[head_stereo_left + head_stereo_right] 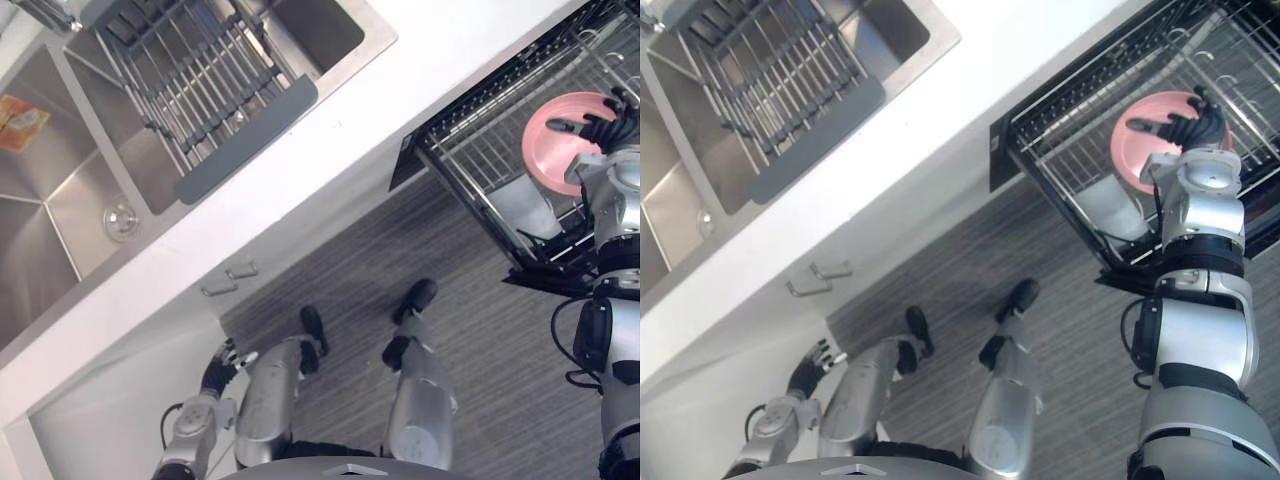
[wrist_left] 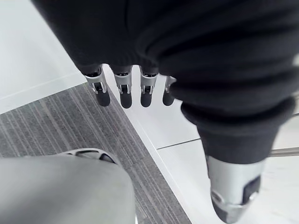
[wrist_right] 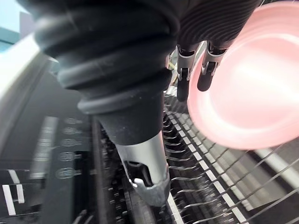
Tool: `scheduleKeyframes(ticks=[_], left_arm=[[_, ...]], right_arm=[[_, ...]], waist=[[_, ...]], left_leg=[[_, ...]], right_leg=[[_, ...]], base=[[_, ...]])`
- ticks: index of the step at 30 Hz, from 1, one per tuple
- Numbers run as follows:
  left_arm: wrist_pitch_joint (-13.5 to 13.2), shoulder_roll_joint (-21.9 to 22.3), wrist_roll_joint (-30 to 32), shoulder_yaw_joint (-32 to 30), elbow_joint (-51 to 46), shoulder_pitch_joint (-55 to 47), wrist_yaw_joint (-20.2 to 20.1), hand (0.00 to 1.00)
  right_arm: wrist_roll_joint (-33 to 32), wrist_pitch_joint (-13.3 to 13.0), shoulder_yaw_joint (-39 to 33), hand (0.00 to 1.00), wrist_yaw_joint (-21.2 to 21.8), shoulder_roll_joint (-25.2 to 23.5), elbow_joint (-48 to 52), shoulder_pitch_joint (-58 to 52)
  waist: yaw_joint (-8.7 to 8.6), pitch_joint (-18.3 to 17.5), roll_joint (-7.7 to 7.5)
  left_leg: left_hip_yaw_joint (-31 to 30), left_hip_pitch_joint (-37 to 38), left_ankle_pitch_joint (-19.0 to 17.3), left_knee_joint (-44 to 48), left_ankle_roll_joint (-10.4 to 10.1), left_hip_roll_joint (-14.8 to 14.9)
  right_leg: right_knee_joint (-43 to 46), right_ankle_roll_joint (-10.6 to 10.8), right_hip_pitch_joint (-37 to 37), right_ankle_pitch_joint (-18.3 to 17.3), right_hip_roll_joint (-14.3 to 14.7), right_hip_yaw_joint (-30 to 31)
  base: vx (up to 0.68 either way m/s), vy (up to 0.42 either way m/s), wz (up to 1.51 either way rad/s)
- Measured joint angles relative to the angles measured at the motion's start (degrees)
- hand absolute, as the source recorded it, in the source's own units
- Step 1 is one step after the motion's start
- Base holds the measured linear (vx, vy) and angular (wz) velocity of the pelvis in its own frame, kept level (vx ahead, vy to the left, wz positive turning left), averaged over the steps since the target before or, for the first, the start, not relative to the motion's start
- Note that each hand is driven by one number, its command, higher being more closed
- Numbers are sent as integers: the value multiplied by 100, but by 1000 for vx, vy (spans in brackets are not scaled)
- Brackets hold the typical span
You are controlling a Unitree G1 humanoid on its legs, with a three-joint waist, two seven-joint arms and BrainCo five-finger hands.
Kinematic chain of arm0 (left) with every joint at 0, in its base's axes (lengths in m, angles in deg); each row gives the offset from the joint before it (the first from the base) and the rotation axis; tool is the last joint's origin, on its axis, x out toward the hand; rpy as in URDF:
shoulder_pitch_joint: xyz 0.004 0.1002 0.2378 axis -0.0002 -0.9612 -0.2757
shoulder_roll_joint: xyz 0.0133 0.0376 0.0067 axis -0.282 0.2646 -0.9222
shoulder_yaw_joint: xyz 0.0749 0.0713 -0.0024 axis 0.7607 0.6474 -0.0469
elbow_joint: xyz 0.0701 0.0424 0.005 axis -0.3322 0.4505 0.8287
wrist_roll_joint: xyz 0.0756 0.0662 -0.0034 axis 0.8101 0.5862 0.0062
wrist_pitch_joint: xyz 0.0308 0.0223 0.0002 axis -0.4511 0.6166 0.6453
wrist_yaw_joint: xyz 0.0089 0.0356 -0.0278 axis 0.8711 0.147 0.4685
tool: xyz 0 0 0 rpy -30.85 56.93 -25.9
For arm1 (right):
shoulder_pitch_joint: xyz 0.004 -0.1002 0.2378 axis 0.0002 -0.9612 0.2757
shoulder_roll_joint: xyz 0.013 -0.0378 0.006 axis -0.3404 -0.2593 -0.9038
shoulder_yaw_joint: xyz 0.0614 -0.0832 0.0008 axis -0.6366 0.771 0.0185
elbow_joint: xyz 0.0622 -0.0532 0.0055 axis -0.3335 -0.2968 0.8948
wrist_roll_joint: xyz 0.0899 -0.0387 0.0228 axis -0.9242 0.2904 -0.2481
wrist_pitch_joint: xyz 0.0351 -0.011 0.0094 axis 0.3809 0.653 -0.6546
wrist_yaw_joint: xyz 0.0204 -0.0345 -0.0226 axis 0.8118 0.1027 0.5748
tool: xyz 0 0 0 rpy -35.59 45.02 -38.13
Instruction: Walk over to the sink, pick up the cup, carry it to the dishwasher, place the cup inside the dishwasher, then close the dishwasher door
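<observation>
The dishwasher rack [image 1: 480,150] stands pulled out and open from above. At its middle sits the pink cup [image 1: 545,160], with the right hand [image 1: 1190,125] directly over it, fingers relaxed against the rim. Upright wire tines ring the cup, and the grid on the rack's counter side is bare. The white counter [image 1: 400,90] borders one side of the rack. Bare floor [image 1: 480,340] lies beside the rack's outer end. The sink [image 1: 60,200] and its drainer [image 1: 200,80] lie well apart from the rack, across the counter. The left hand [image 1: 222,362] hangs well apart too, fingers straight, by a white cabinet front [image 2: 32,56].
</observation>
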Motion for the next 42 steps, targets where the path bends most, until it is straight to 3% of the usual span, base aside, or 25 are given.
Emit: scheduleKeyframes(ticks=[6,9,12,15,20,21,25,26,28,30,35,38,42], left_arm=[[-63,130,14,-253,0,-182,-61,0],[-93,131,22,-401,149,-303,-50,0],[-191,131,30,-403,352,-410,-28,0],[-272,122,26,-404,504,-421,67,0],[-410,99,20,-401,686,-423,94,0],[-423,90,19,-388,713,-424,95,0],[-431,61,18,-358,818,-415,102,0],[-432,45,18,-314,836,-407,103,0],[-432,34,9,-234,886,-391,106,0],[-433,12,3,-144,885,-385,107,0],[-428,12,6,-123,886,-380,119,0],[-421,2,7,-98,881,-379,160,0],[-393,-7,6,29,851,-356,198,0]], right_arm=[[-368,-696,-826,0,186,-218,896,-574],[-509,-834,-1372,0,-331,-213,912,-763],[-1569,-807,-1915,0,-1046,-214,830,-980],[-2190,-804,-2140,0,-1528,-226,576,-1047],[-2738,-814,-2482,0,-2222,-470,486,-1438],[-2924,-813,-2517,100,-2324,-518,332,-1549],[-3938,-804,-2692,100,-2355,-897,222,-1861],[-4579,-680,-2691,100,-2230,-985,108,-1932],[-5250,-451,-2592,100,-2103,-1272,-66,-1965],[-5397,-246,-2531,100,-1972,-1455,-105,-1964],[-5394,164,-2371,100,-1479,-1366,-411,-1960],[-4925,376,-2140,100,-1074,-1212,-574,-1959],[-4116,439,-1852,100,-725,-1013,-733,-1929]], waist=[[-171,6,-10],[-254,5,-16],[-312,-27,-66],[-369,-48,-117],[-434,-124,-206],[-433,-134,-225],[-447,-208,-265],[-463,-210,-261],[-476,-217,-250],[-461,-221,-230],[-431,-235,-206],[-437,-239,-190],[-402,-229,-102]], left_leg=[[64,569,-41,-200,-44,33],[141,823,-96,-214,-106,128],[301,1058,-126,-314,-143,172],[462,1219,-124,-402,-148,168],[654,1391,-74,-634,-167,128],[689,1424,-38,-747,-170,106],[770,1441,173,-1132,-188,5],[773,1474,266,-1231,-195,-31],[787,1473,396,-1406,-216,-67],[783,1461,412,-1412,-213,-75],[738,1362,463,-1462,-154,-178],[610,1258,555,-1535,-129,-233],[357,1087,671,-1534,-109,-236]], right_leg=[[-245,76,544,11,109,7],[-277,99,765,-13,213,44],[-287,140,863,-44,282,145],[-286,143,872,-45,312,276],[-273,148,857,-86,318,327],[-243,153,849,-145,305,331],[-130,151,631,-239,238,335],[-124,131,573,-224,233,334],[-29,107,446,-224,219,355],[13,101,410,-245,203,354],[75,114,307,-258,73,316],[59,127,248,-244,15,238],[60,95,267,-228,-65,-46]], base=[[11,61,-8],[53,30,-16],[68,36,-22],[60,41,-25],[7,24,-16],[-9,14,-3],[6,5,-4],[49,-7,1],[48,-3,1],[0,0,0],[-16,26,10],[-33,13,19],[-24,-6,29]])
